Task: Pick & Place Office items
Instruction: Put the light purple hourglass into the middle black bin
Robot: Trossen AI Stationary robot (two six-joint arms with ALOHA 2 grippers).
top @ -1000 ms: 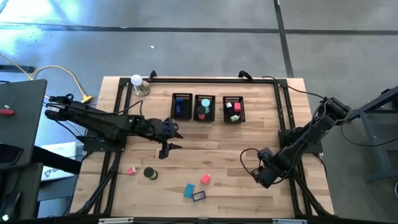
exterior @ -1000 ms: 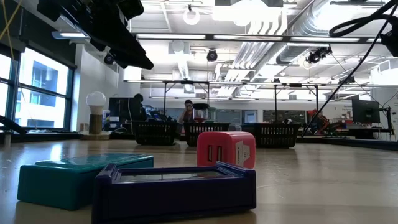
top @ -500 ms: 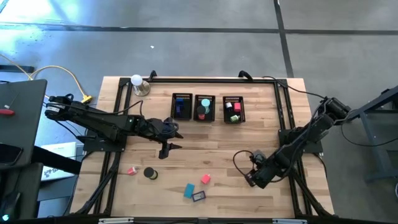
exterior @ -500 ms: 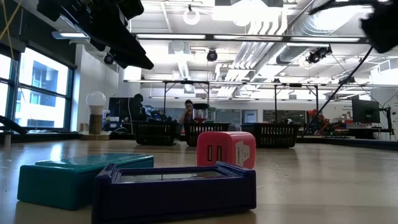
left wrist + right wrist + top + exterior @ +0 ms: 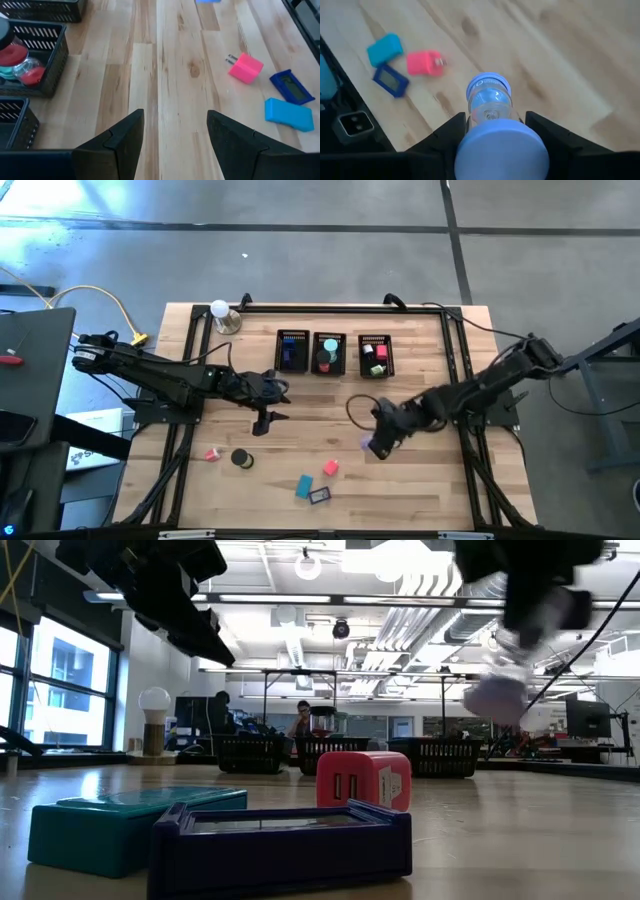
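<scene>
My right gripper [image 5: 376, 444] hangs over the middle of the table, right of centre, shut on a small clear bottle [image 5: 488, 102] with lavender ends. The low view shows that bottle as a lavender blur [image 5: 497, 695] under the gripper. My left gripper [image 5: 265, 422] is open and holds nothing above the bare wood left of centre. On the table near the front lie a pink block [image 5: 330, 468], a teal block [image 5: 304, 486], a dark blue block [image 5: 319, 496], a black roll [image 5: 241, 459] and a small pink piece [image 5: 212, 453]. My right gripper pinches the bottle between its two fingers at its wide lavender end [image 5: 501, 150]. The bottle runs along the fingers, and its small cap [image 5: 488, 86] points away from the wrist, down toward the wood. It is lifted clear of the table.
Three black mesh bins [image 5: 292, 352] [image 5: 329, 354] [image 5: 376, 356] stand in a row at the far middle, with items inside. A white ball on a metal base [image 5: 222, 314] stands at the far left corner. A black frame runs along the table's edges.
My right gripper has swung from near the table's right edge toward the middle and risen, its wrist rolling as it went. The lavender bottle now shows under it in the low view.
</scene>
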